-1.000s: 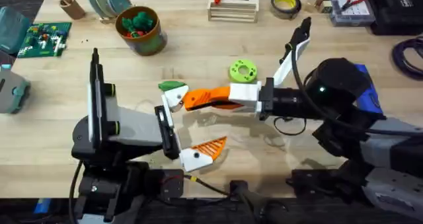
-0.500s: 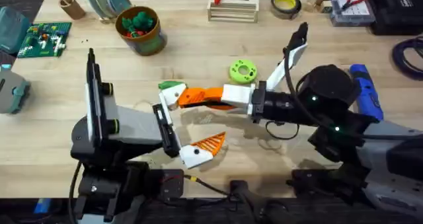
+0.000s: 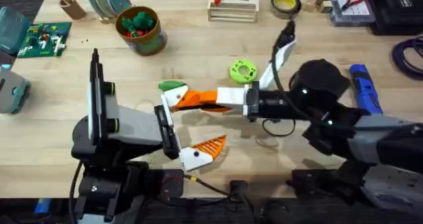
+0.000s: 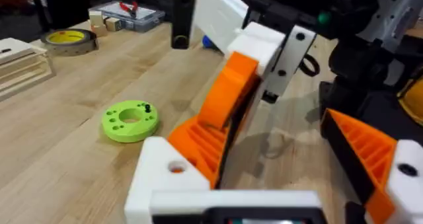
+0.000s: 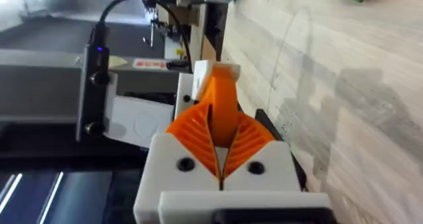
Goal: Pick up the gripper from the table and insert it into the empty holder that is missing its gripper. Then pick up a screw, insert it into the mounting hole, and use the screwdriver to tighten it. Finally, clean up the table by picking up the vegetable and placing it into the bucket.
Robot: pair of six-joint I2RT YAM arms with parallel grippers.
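The middle of the surface point(image 3: 198, 59) is barred by the right tool point(image 3: 192, 100) meeting the holder point(image 3: 173, 100), with the green disc point(image 3: 242, 71) at 1 o'clock, while open wood is left toward 12 o'clock.

Right gripper point(image 4: 221, 128) pinching the orange gripper point(image 4: 225, 98) beside the white holder point(image 4: 165, 174), lime-green disc point(image 4: 129, 121) lying on the wooden surface point(image 4: 59, 112), yellow tape roll point(image 4: 69, 39) farther off.
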